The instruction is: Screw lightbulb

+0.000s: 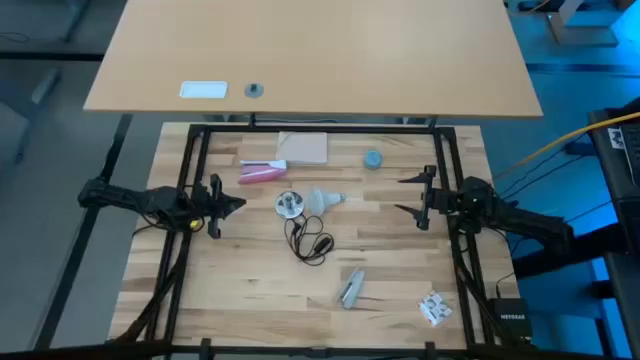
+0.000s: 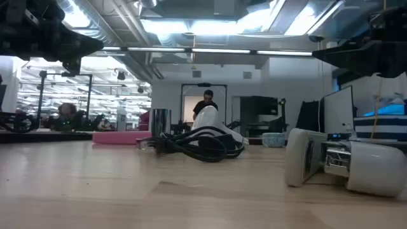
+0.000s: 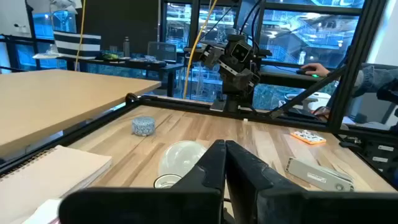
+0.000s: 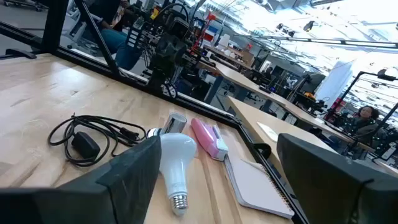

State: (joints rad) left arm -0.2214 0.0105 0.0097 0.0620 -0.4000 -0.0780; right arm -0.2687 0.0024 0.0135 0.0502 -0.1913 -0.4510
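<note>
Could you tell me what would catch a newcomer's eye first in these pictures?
The frosted white lightbulb lies on its side mid-table, beside the silvery socket with its coiled black cord. The left gripper with shut fingers and the open right gripper flank them from either side, holding nothing.

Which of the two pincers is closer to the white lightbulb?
The left pincer, shut, sits just beyond the silvery socket next to the lightbulb. The right pincer, open, waits slightly farther off on the bulb's other side.
</note>
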